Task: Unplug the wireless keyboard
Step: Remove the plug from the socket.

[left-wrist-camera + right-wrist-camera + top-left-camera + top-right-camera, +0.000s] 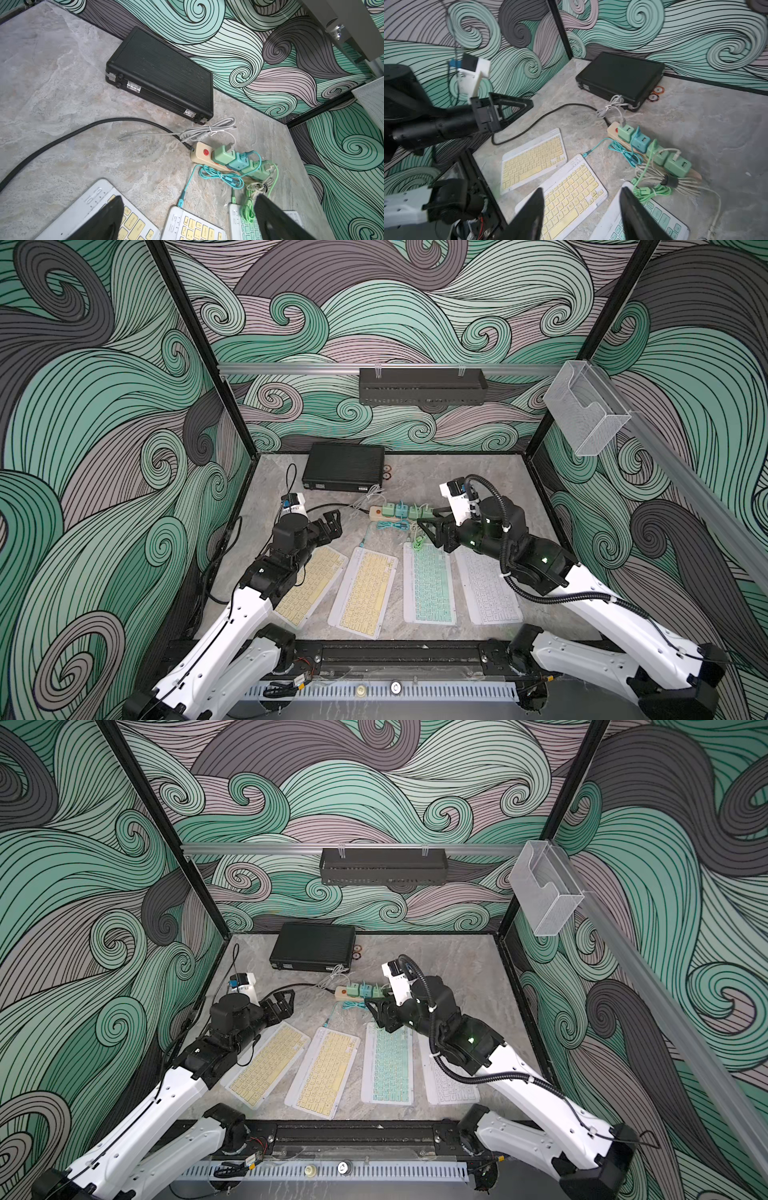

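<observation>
Grey marble-look tabletop point(478, 477), swirl-patterned walls on three sides. Two arms reach in from the near edge.

Left gripper point(334, 526): jaws spread wide, nothing between them. It hangs over the far end of the left yellow keyboard point(309, 587).

Right gripper point(582, 189): jaws partly apart, nothing clamped. It is poised above the far edge of the mint keyboard point(430, 587), one finger point(633, 209) just beside the green cable point(648, 192) bundle.

Black ribbed case point(345, 466) lies flat and closed by the back wall.

Four keyboards sit in a row toward the near edge, seen in both top views: left yellow, second yellow keyboard point(363, 593), mint, white keyboard point(488, 593). The white one is partly under the right arm.

Beige power strip point(200, 154) with a red switch lies between case and keyboards. A black cord point(83, 133) leads off it. Four cube chargers point(640, 141) are seated in it.

Cables:
- Teal cable point(220, 176): plug seated in the second yellow keyboard's far edge.
- Green cable: plug seated in the mint keyboard's far edge, per the left wrist view.
- Grey cable point(205, 131): coiled by the strip, free end on bare table, apart from the left yellow keyboard.
- White cable point(718, 207): trails toward the white keyboard; plugged or not, cannot tell.

Two poker chips point(653, 97) sit just beside the case.
</observation>
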{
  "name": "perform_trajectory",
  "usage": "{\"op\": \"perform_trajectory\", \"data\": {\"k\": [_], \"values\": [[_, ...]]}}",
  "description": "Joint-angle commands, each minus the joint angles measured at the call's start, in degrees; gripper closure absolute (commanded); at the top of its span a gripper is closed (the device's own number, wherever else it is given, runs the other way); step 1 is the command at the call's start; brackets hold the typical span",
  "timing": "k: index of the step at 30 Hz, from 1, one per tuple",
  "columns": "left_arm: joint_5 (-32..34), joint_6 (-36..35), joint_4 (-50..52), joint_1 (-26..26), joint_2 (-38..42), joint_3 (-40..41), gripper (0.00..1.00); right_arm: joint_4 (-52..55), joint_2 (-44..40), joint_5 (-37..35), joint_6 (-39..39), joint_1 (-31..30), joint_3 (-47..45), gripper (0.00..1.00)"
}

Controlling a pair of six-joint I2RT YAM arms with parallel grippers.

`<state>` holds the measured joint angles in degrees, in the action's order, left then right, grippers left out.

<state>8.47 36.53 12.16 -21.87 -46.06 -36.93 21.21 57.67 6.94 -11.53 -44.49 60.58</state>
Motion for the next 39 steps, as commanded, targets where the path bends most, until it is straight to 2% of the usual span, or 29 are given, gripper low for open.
{"op": "perform_trajectory", "data": {"k": [1,3,5,8,11,13,16,21,27,31,35,39], "values": [[-1.04,2.32,1.74,-0.01,-0.52,-1.75,0.01,5.10,2.42,8.49,11.05,0.19,3.06,0.51],[-4.00,2.65,4.22,-0.02,-1.93,-3.23,0.02,7.89,5.43,9.10,14.53,0.20,6.52,0.53],[-7.22,3.04,7.67,-0.02,-3.10,-4.94,0.02,10.43,8.75,11.29,19.81,0.28,9.66,0.60],[-8.45,2.13,12.75,-0.02,-3.17,-6.35,0.02,11.02,12.82,15.98,29.45,0.19,11.60,0.68],[-6.35,-0.51,12.87,0.04,-1.65,-4.19,0.02,11.75,17.38,16.11,34.33,0.65,13.96,0.68],[-4.46,-5.36,8.69,0.04,-0.33,-0.06,0.01,14.35,20.91,16.18,34.64,0.89,17.20,0.64],[2.47,-8.43,2.68,0.13,0.71,7.24,0.01,15.77,24.13,16.14,36.57,0.90,19.61,0.64],[3.43,-10.22,-1.57,0.06,-0.99,11.09,0.02,18.15,27.97,13.75,42.36,1.07,22.93,0.59],[-1.95,-8.24,0.47,-0.01,-4.80,7.82,0.03,27.50,36.69,11.17,47.67,1.43,32.88,0.62],[-9.58,-4.62,2.34,0.04,-7.50,4.59,0.08,38.20,45.29,11.02,51.14,1.86,44.15,0.63],[-14.24,-0.86,1.77,-0.02,-10.64,2.22,0.09,46.63,52.88,9.88,54.89,2.04,53.59,0.66],[-17.10,2.22,-0.54,-0.08,-13.26,0.50,0.10,48.31,57.15,8.67,57.54,2.44,56.65,0.61]]}}
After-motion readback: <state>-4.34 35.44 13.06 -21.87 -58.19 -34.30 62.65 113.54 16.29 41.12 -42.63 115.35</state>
